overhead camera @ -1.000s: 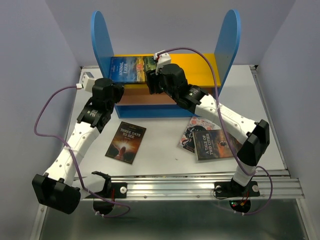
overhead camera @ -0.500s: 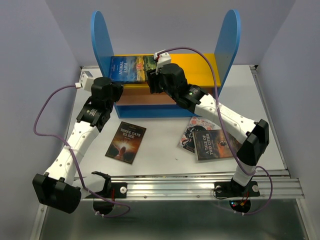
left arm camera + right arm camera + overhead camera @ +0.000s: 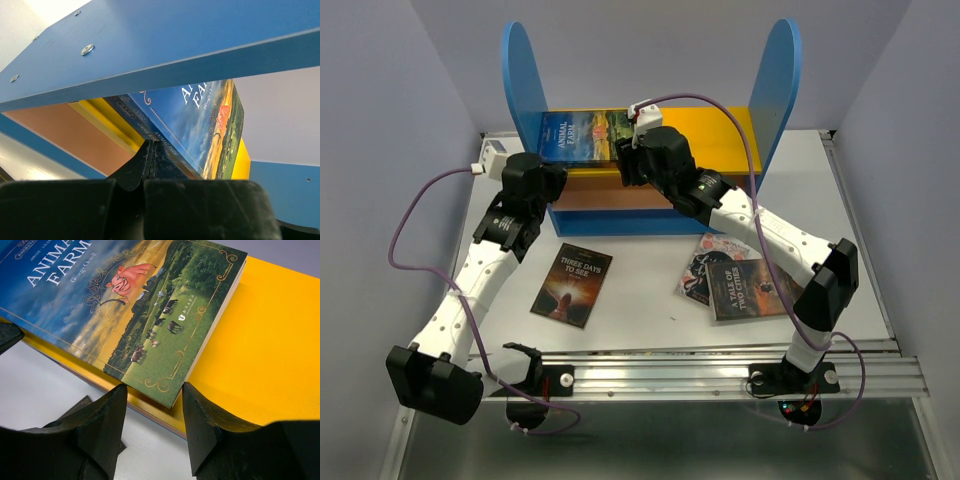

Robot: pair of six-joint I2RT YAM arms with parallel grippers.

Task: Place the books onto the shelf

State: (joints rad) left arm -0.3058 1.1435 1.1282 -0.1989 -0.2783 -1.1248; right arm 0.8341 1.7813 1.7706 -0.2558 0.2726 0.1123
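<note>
- Book [image 3: 582, 137] "Animal Farm" lies flat on yellow top board [image 3: 720, 132] of the shelf [image 3: 523, 80], long axis left to right.
- Right claw [image 3: 154, 389] closing, its fingers on both sides of the book's near right corner.
- Left claw [image 3: 150, 152] clenched, at its near left edge.

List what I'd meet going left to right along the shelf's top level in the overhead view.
left blue side panel → Animal Farm book → bare yellow top board → right blue side panel

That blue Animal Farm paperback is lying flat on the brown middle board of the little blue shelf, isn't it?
Not quite. The blue Animal Farm paperback lies flat on the yellow top board of the blue-sided shelf, not the brown middle board. The right wrist view shows it.
</note>
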